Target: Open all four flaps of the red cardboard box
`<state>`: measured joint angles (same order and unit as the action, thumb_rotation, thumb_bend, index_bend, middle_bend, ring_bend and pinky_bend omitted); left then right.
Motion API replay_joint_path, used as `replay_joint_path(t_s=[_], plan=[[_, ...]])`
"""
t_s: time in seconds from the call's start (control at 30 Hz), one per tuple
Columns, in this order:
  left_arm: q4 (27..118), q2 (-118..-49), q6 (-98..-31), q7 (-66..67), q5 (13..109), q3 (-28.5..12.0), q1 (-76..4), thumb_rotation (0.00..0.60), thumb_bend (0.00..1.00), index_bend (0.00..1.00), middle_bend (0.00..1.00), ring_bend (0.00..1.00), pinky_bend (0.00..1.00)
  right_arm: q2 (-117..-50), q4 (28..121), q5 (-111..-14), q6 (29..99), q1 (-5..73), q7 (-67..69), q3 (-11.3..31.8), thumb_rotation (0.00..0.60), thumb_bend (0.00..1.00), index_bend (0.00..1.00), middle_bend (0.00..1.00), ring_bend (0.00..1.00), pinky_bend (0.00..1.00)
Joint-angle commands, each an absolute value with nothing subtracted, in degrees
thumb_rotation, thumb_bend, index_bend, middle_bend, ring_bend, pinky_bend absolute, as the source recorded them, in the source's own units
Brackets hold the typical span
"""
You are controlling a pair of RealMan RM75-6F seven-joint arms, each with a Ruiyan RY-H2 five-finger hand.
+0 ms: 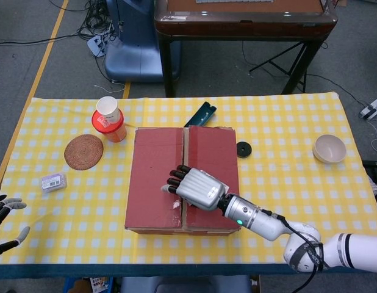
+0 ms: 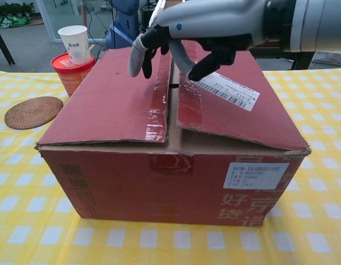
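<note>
Red cardboard box [image 1: 183, 180] sits mid-table with both top flaps down, so none of the four is opened. My right hand [image 1: 193, 187] hovers over the centre seam, fingers spread, holding nothing. My left hand [image 1: 4, 223] waits empty at the table edge.

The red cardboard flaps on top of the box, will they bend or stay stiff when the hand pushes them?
The red cardboard flaps would probably flex some: their front edges already look wavy. The torn shiny tape likely won't hold them shut, and the right hand is above the seam.
</note>
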<state>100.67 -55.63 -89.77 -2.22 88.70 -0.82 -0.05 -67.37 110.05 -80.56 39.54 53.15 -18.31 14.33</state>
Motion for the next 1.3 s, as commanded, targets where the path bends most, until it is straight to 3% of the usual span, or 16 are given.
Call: replay_joint_path(t_s=[0.03,0.67,1.3], plan=[[100.4,-55.6,-89.9,-2.5,88.7,-0.8,0.1,0.6,0.28,0.43,0.29,0.15,0.0,-67.9,109.5,-79.7,39.3,53.7,-18.6,13.8,0.6,1.0,0.23,0.31,0.16,0.18],[100.0,-55.9,-89.6,-2.7,88.7,-0.8,-0.2,0.6,0.28,0.44,0.29,0.15,0.0,-65.7,110.1,-78.0,40.3,54.7,-17.6,11.1,0.6,1.0,0.3,0.45,0.21,0.18],[100.7,-55.5,-89.9,-1.9,88.3,-1.5,-0.5,0.6,0.28,0.44,0.29,0.15,0.0,-56.1,115.0,-83.1,47.9,50.0,-12.6,10.6,0.6,1.0,0.3,0.49,0.23,0.18]])
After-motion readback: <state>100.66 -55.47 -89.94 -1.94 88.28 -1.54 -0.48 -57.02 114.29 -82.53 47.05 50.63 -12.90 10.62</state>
